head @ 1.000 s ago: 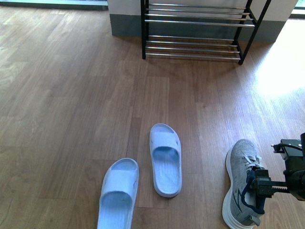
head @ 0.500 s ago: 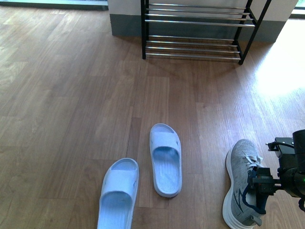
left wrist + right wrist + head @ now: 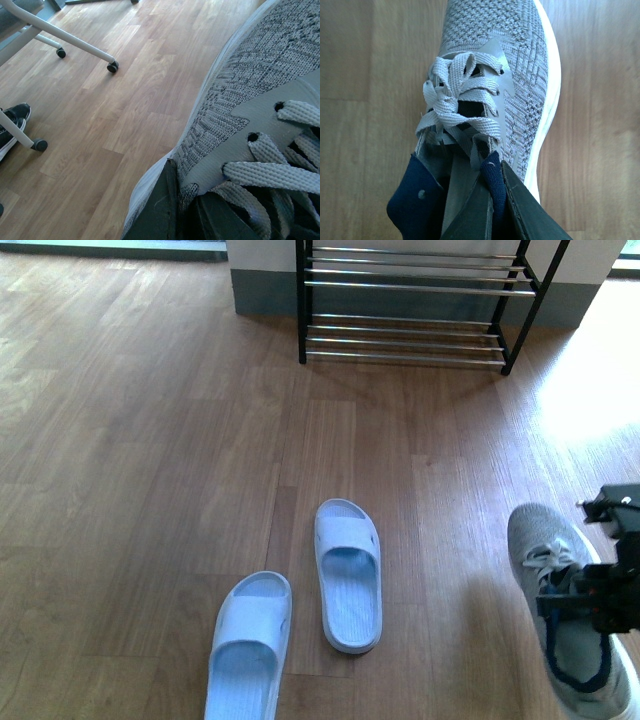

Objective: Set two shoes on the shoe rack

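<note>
A grey knit sneaker (image 3: 562,592) with a navy collar hangs off the floor at the front view's right edge, toe pointing away. My right gripper (image 3: 590,608) is shut on it. In the right wrist view the gripper (image 3: 492,200) pinches the navy collar beside the tongue of this sneaker (image 3: 510,65). A grey knit sneaker (image 3: 260,75) also fills the left wrist view, with my left gripper (image 3: 176,210) shut on its side wall by the laces; this arm is out of the front view. Two pale blue slides (image 3: 347,575) (image 3: 247,645) lie on the floor. The shoe rack (image 3: 302,310) stands at the far wall.
Wooden floor lies between the slides and the rack. A bright sun patch (image 3: 590,390) covers the floor at the right. In the left wrist view, white legs on castors (image 3: 113,66) and a black shoe (image 3: 12,117) stand nearby.
The right gripper has raised the sneaker off the floor and carried it to the right; its heel now sits lower in the front view. The slides have not moved.
</note>
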You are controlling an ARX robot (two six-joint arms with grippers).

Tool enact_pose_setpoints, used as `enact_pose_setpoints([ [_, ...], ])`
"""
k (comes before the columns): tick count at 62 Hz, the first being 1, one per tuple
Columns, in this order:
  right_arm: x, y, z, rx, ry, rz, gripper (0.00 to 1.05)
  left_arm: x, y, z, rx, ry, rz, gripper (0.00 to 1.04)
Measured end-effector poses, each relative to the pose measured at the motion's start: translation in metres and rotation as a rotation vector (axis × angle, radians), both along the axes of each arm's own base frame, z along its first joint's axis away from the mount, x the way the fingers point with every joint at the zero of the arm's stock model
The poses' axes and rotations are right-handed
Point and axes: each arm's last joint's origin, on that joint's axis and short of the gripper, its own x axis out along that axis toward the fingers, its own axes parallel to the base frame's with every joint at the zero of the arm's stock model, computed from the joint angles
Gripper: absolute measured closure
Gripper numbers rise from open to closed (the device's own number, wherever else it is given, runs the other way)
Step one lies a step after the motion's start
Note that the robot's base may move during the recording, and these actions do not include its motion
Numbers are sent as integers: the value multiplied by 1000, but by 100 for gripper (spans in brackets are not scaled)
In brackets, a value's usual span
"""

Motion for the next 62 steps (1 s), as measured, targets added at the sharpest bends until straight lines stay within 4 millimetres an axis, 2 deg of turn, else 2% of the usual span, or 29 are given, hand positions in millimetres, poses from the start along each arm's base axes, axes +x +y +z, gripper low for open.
enact_pose_setpoints([
  [3, -6, 1, 20, -2, -45, 22, 104, 0, 0, 0, 0, 0, 0, 103],
  [9, -32, 4, 73, -5, -134, 114, 104, 0, 0, 0, 0, 0, 0, 103],
  [14, -50, 4, 101, -28, -193, 176, 104, 0, 0, 0, 0, 0, 0, 103],
  [17, -65, 2, 129, -31, -269, 232, 104, 0, 0, 0, 0, 0, 0, 103],
  [20, -74, 0, 147, -42, -326, 251, 104, 0, 0, 0, 0, 0, 0, 103],
  [23, -88, -3, 173, -39, -416, 267, 104, 0, 0, 0, 0, 0, 0, 103],
  [31, -122, -5, 210, -72, -588, 294, 104, 0, 0, 0, 0, 0, 0, 103],
  [38, -132, -4, 223, -99, -677, 296, 104, 0, 0, 0, 0, 0, 0, 103],
  [62, -132, -4, 219, -86, -659, 320, 104, 0, 0, 0, 2, -2, 6, 103],
])
